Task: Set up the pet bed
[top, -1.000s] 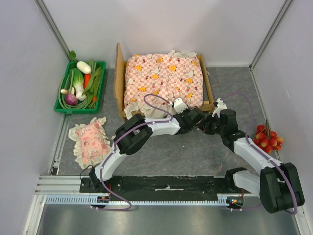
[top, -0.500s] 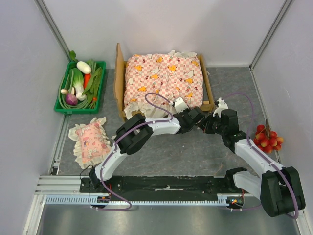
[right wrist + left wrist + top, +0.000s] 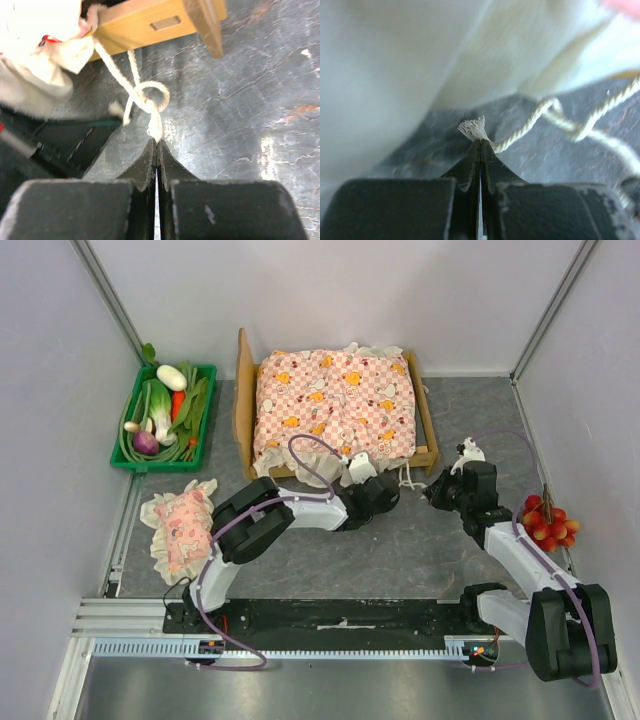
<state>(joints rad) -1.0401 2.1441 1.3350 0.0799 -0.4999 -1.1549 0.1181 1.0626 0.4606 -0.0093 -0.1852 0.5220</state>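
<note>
While the pet bed (image 3: 426,425) sits at the back of the surface (image 3: 400,560) under its checked mattress (image 3: 335,400), the left tool (image 3: 480,145) is pinched fully closed on a frayed end of cream cord (image 3: 472,129). A loose knot (image 3: 141,102) hangs by the bed's foot corner (not yet tight). The right tool (image 3: 156,145), equally closed, nips the other end. Tying seems in hand; cinching likely calls for an even outward pull.

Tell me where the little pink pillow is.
In the top view, the pink pillow lies at the left, nearer the robot than the green vegetable tray, outside the pet bed.
</note>
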